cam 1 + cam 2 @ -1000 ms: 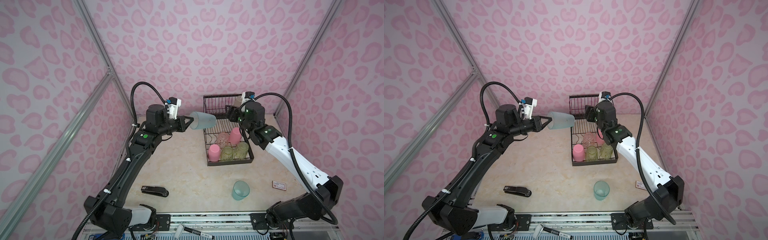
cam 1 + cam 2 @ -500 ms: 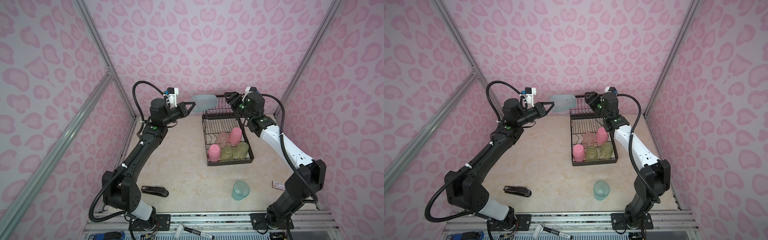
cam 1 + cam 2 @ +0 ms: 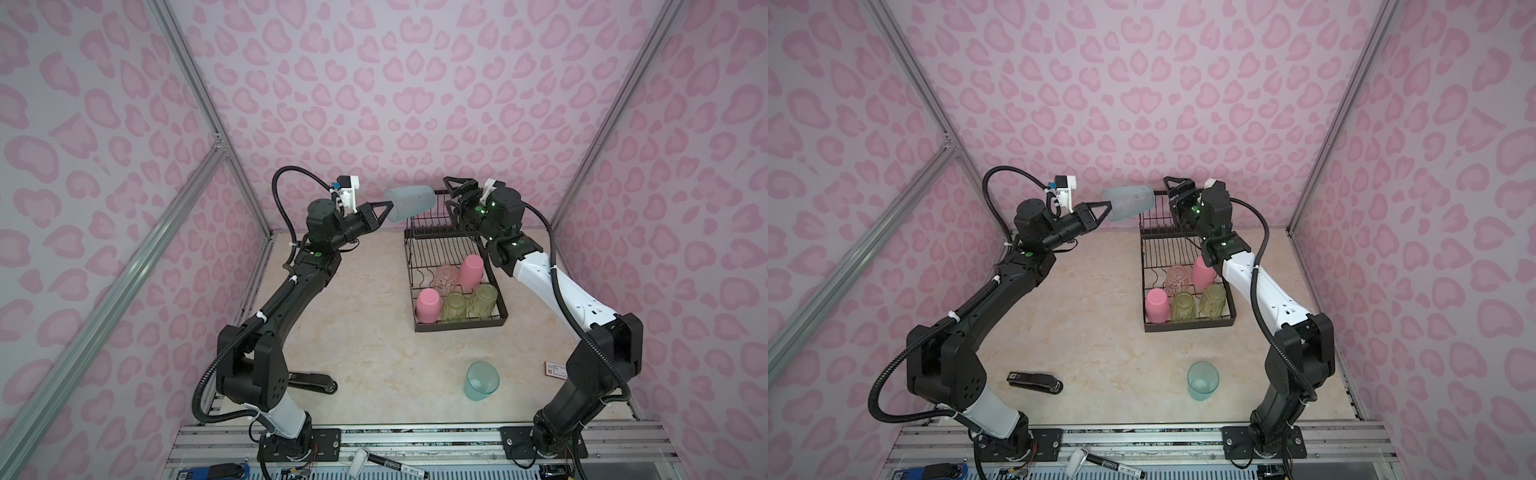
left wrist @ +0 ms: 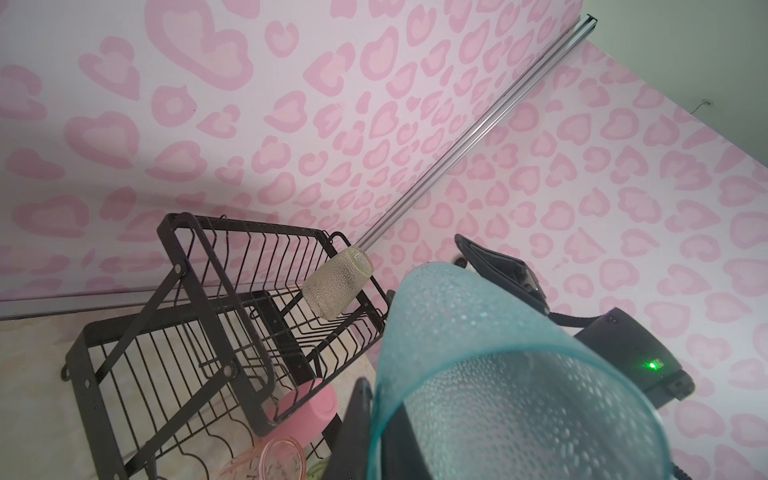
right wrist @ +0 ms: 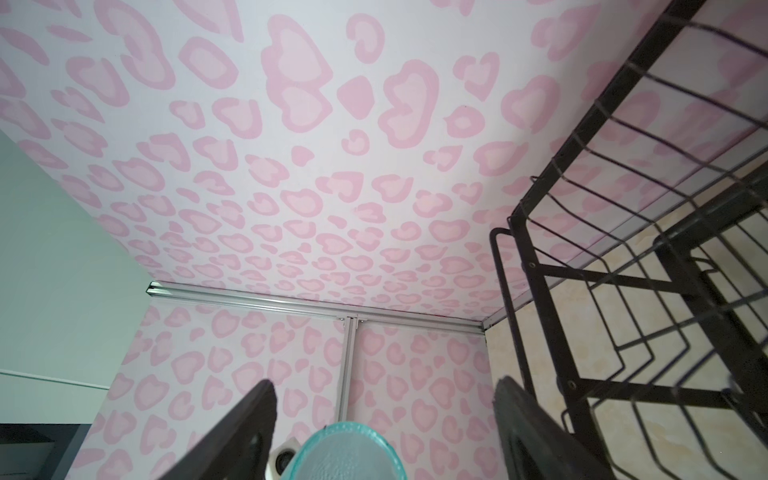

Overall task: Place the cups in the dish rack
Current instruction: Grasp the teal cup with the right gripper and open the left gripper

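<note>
My left gripper is shut on the rim of a teal cup, held on its side in the air beside the dish rack's upper basket. In the left wrist view one finger sits inside the cup and one outside. My right gripper stands open, facing the cup's closed end, with neither finger touching it. The black dish rack holds two pink cups, two yellow-green cups and a clear orange-pink cup below. A further yellow-green cup leans in the upper basket. Another teal cup stands on the table.
A black stapler lies near the left arm's base. A small card lies by the right arm's base. A marker rests on the front rail. Pink patterned walls close in behind and on both sides of the rack.
Both arms reached back. The left gripper carried the teal cup back at the upper basket's level. The right gripper moved back and opened wider towards the cup.
</note>
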Tool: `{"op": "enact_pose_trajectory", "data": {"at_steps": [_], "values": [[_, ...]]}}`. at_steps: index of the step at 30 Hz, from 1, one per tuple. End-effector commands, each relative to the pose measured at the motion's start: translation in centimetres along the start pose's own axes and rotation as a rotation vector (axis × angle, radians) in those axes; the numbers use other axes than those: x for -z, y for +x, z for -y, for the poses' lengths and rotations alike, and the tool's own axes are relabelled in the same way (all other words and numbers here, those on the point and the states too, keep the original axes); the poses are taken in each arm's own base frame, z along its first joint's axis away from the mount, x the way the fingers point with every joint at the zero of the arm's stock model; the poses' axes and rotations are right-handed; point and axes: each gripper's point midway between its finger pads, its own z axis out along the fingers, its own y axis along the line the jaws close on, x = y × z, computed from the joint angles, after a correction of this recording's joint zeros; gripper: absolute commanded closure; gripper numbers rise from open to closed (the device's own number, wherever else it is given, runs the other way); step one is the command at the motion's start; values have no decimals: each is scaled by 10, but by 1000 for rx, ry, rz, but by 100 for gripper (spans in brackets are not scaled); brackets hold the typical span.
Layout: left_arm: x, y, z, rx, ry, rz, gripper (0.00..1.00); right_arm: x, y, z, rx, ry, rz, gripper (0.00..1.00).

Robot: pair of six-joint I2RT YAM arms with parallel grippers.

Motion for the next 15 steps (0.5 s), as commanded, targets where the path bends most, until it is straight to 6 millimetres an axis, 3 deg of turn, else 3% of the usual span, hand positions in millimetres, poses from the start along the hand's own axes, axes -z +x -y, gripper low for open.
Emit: {"op": "enact_pose_trajectory", "data": {"at_steps": [1,15], "values": [[-5,-7,6,-31,40,36,97,-3,4,-8,-45,-36,1,18],[-23,3,6,-28,66,25,97,-14,39,-2,-113,-22,-48,18]]}}
